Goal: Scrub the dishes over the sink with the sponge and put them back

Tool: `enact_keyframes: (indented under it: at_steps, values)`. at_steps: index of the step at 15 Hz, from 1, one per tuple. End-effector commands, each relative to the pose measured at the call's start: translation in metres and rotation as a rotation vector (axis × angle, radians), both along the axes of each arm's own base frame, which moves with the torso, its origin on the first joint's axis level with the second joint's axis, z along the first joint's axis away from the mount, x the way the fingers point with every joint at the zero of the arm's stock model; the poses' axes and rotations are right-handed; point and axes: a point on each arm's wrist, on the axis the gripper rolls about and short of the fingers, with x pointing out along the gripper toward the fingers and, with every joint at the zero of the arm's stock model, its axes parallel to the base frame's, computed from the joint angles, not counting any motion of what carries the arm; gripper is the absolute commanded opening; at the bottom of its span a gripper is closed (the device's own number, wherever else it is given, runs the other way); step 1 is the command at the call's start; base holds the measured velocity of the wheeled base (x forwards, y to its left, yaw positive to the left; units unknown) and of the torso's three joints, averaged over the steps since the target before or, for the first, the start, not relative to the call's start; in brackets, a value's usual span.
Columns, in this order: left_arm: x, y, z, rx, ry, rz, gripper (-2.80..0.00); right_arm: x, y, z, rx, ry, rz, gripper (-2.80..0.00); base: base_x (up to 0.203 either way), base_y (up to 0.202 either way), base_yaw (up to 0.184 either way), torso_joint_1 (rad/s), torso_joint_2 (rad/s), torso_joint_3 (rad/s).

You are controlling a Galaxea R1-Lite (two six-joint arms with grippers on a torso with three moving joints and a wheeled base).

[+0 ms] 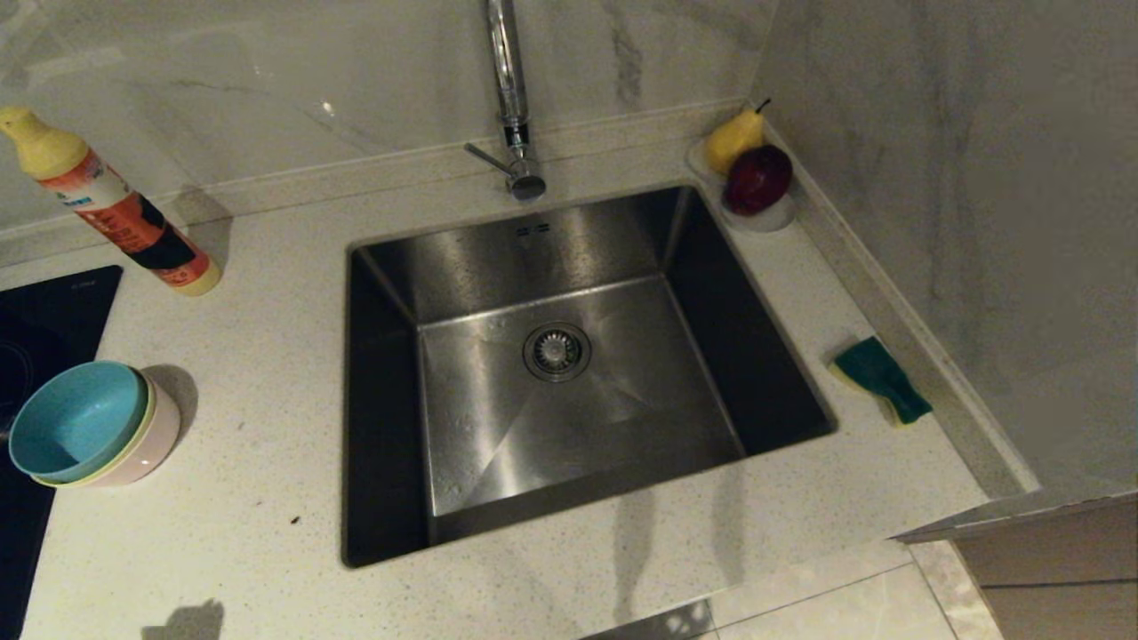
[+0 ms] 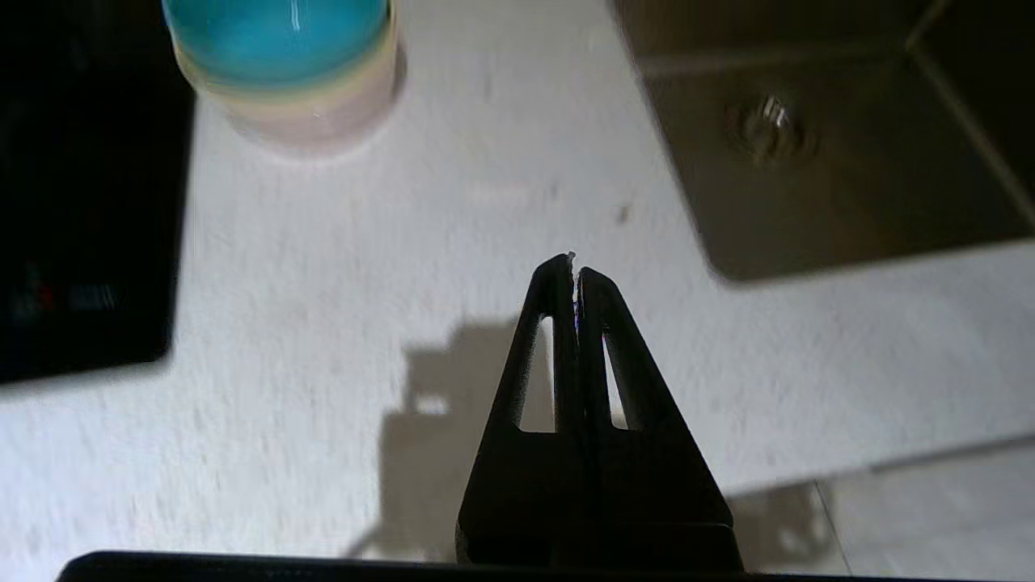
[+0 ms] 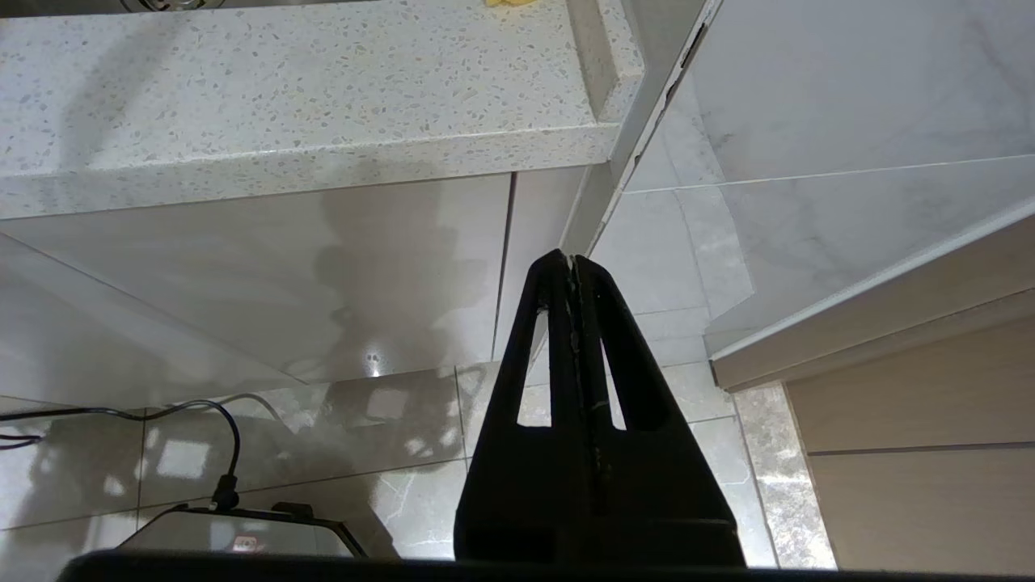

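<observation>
Three bowls are nested in a stack [image 1: 89, 427] on the counter left of the sink [image 1: 569, 356]: a light blue one [image 2: 275, 32] inside, a pale yellow one under it, a pale pink one outermost. The sponge [image 1: 880, 378], green face up over yellow foam, lies on the counter right of the sink. Neither arm shows in the head view. My left gripper [image 2: 575, 263] is shut and holds nothing, hanging over the counter's front part, nearer than the bowls. My right gripper [image 3: 571, 260] is shut and empty, out past the counter's edge, above the floor.
A tall chrome tap [image 1: 511, 98] stands behind the sink. An orange detergent bottle with a yellow cap [image 1: 116, 209] stands at the back left. A black hob [image 1: 36, 356] borders the bowls. A small dish [image 1: 772, 216] in the back right corner holds a pear [image 1: 733, 138] and a dark red fruit [image 1: 758, 178].
</observation>
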Motion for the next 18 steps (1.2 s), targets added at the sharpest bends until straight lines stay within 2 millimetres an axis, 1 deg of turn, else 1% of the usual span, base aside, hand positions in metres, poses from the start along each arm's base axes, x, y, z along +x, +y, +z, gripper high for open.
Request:
enact_keyframes:
  at_steps: [1,3,5,7,9,12,15,18]
  values:
    - [0.0036,0.0000,-0.0128,0.020,0.054,0.002,-2.80,0.0000,0.0000,0.0000,-0.001,0.000,0.001,-2.80,0.000,0.000,0.000,0.000,0.00,0.000]
    - [0.0035,0.0000,-0.0139,0.022,0.069,0.001,-2.80,0.0000,0.0000,0.0000,-0.001,0.000,0.001,-2.80,0.000,0.000,0.000,0.000,0.00,0.000]
    - [0.0038,-0.0004,-0.0136,0.088,0.066,-0.009,-2.80,0.0000,0.0000,-0.0002,-0.002,0.001,0.002,-2.80,0.000,0.000,0.000,0.000,0.00,0.000]
    - [0.0035,-0.0005,-0.0142,0.090,0.075,-0.018,-2.80,0.0000,0.0000,0.0000,-0.006,0.000,0.002,-2.80,0.000,0.000,0.000,0.000,0.00,0.000]
    - [0.0032,-0.0006,-0.0139,0.061,0.077,-0.026,-2.80,0.0000,0.0000,0.0000,-0.011,-0.001,0.002,-2.80,0.000,0.000,0.000,0.000,0.00,0.000]
    - [0.0034,-0.0006,-0.0103,0.076,0.031,-0.021,-2.80,0.0001,0.0000,0.0000,-0.011,0.001,0.001,-2.80,0.000,0.000,0.000,0.000,0.00,0.000]
    - [0.0034,-0.0005,-0.0101,0.033,0.028,-0.021,-2.80,0.0001,0.0000,0.0000,-0.011,0.001,0.001,-2.80,0.000,0.000,0.000,0.000,0.00,0.000]
    - [0.0034,-0.0005,-0.0101,0.027,0.028,-0.022,-2.80,0.0001,0.0000,0.0000,-0.011,0.001,0.001,-2.80,0.000,0.000,0.000,0.000,0.00,0.000]
